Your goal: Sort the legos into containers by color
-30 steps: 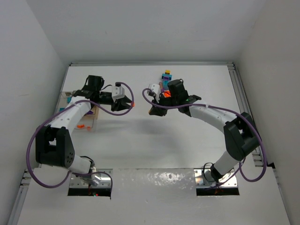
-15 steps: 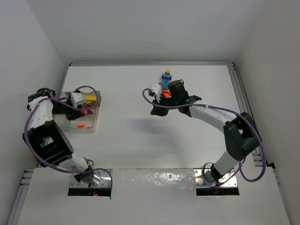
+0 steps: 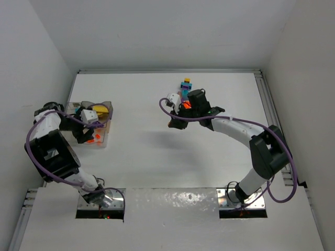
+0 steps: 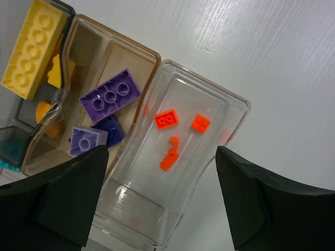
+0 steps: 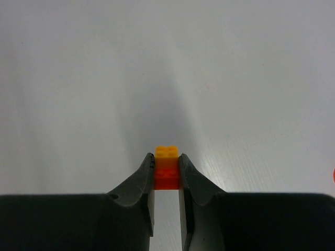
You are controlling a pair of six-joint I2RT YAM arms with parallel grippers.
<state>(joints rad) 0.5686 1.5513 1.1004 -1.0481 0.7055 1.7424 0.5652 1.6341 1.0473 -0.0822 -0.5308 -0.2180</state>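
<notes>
Orange bricks (image 4: 166, 119) loose in clear bin (image 4: 238, 104); left hand (image 4: 159, 157) wide above it. Right hand (image 5: 166, 172) pinching orange-yellow stack (image 5: 166, 152).

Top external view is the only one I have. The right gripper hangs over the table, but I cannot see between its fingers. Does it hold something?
Observer: Yes. The right wrist view shows the right gripper shut on a two-brick stack, yellow on top of orange.
Operator: And the left gripper over the containers, is it open?
Observer: Yes. The left gripper is open wide and holds nothing.
Operator: What is under it?
Observer: A clear bin with three orange pieces inside.
Operator: And the compartment beside that bin?
Observer: The tan-edged compartment holds three purple bricks.
</notes>
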